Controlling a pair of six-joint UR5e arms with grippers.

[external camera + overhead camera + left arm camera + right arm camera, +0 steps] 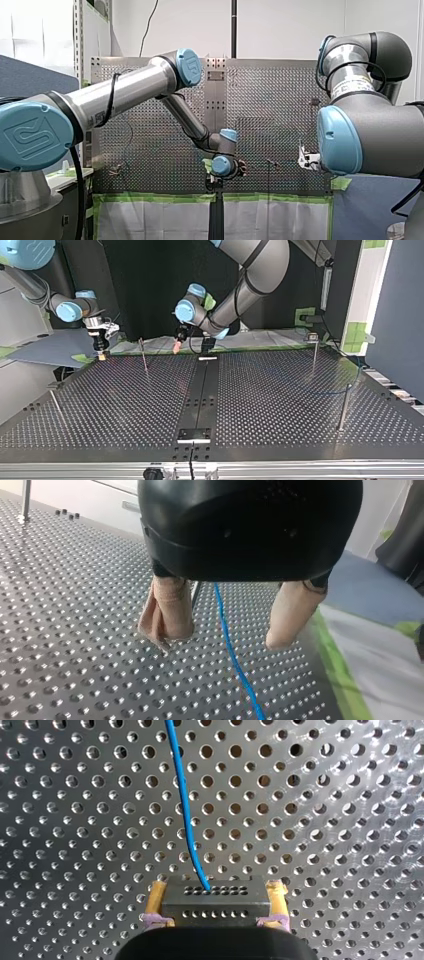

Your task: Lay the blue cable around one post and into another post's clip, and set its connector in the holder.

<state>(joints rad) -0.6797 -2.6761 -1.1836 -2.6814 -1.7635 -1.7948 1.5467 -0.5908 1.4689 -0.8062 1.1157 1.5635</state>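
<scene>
right gripper [215,891] clamped on black connector [212,907], blue cable [186,810] trailing across table [325,820]. left gripper [222,639] spread wide, cable running between pads [167,610], unpinched. cable looks light, floppy, springy imo: hold rigid connector, pinch cable gently.

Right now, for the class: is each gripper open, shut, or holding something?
Left gripper: open, blue cable passing through ungripped.
Right gripper: shut on the connector.

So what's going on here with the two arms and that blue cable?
My right gripper is shut on the dark connector at the end of the blue cable, holding it over the perforated table. My left gripper is open, its beige fingers straddling the cable without gripping it. The connector has not been set down yet.
</scene>
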